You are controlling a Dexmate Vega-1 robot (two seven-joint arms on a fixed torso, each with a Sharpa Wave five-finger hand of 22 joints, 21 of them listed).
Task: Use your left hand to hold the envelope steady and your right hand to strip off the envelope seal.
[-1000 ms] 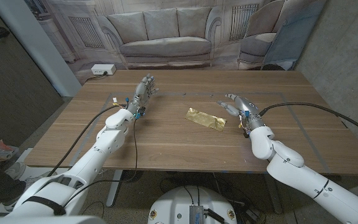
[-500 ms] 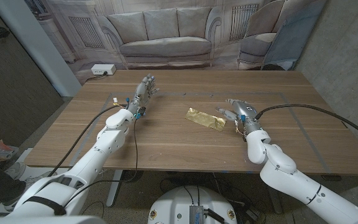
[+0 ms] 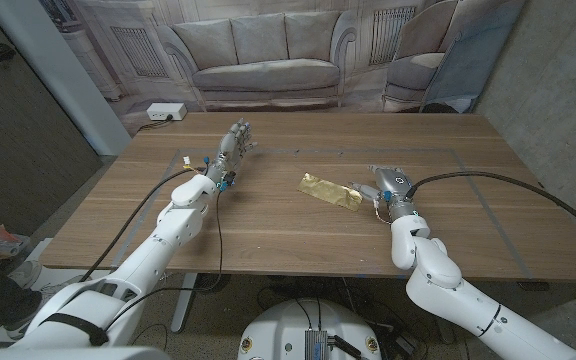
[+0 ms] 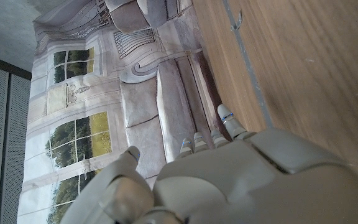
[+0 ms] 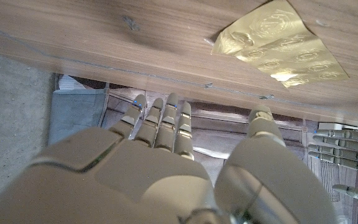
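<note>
Head view first: a flat, crinkled gold foil envelope (image 3: 330,190) lies near the middle of the long wooden table (image 3: 268,225), slanted, with nothing on top of it. The right hand (image 3: 380,186) sits just beside the envelope's right end, fingers reaching toward it; whether a fingertip touches the foil I cannot tell, and it grips nothing. The left hand (image 3: 230,150) is well apart from the envelope, over on the robot's left part of the table, fingers extended and close together, holding nothing. A small white power box (image 3: 165,113) sits at the table's far left corner, before a printed sofa backdrop (image 3: 258,50). Left wrist view: the left hand (image 4: 229,180) shows straight fingers side by side, thumb apart, beside bare wood. Right wrist view: the right hand (image 5: 166,155) has its fingers together and the thumb spread off, with the gold envelope (image 5: 278,43) lying on the table beyond the fingertips, clear of them
</note>
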